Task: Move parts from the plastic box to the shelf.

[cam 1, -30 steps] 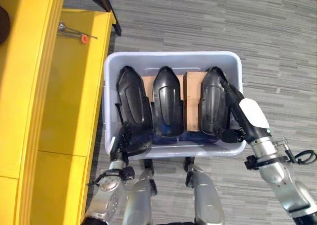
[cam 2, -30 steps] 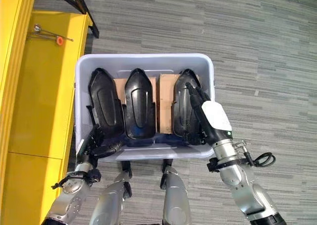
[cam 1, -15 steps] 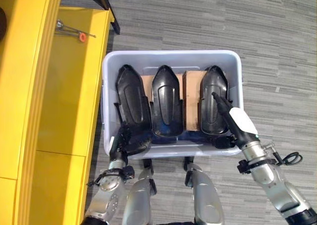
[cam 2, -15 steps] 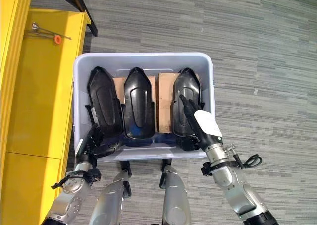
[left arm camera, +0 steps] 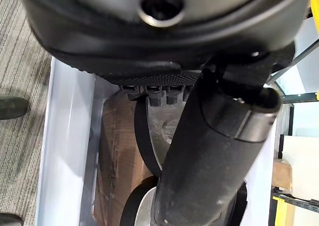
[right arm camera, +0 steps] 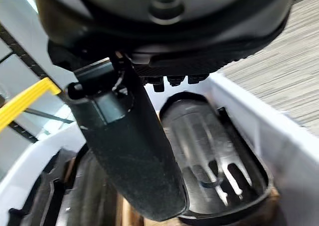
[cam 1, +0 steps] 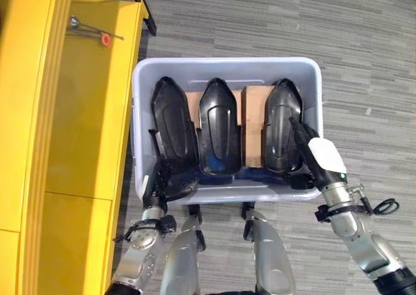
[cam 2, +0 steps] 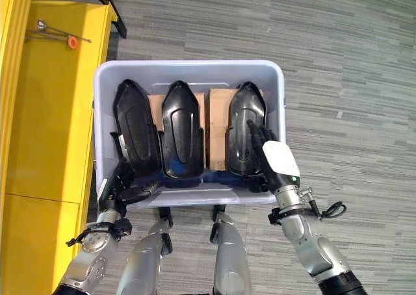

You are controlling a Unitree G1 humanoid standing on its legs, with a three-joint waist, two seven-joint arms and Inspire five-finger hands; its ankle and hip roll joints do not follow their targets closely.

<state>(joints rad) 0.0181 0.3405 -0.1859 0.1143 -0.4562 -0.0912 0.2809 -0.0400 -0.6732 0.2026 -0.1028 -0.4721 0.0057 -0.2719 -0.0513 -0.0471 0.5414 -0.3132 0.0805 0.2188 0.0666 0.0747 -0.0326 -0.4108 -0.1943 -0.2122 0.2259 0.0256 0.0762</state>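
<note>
parts (cam 1: 218, 132) upright in plastic box (cam 1: 227, 71)

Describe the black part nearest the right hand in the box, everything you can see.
The rightmost black part is a glossy, moulded plastic shell, pointed at its far end and wider near the robot, with a raised centre panel. It stands tilted in the plastic box, against the right wall, with a brown cardboard divider on its left. The right hand lies with straight fingers over its near right edge.
</note>
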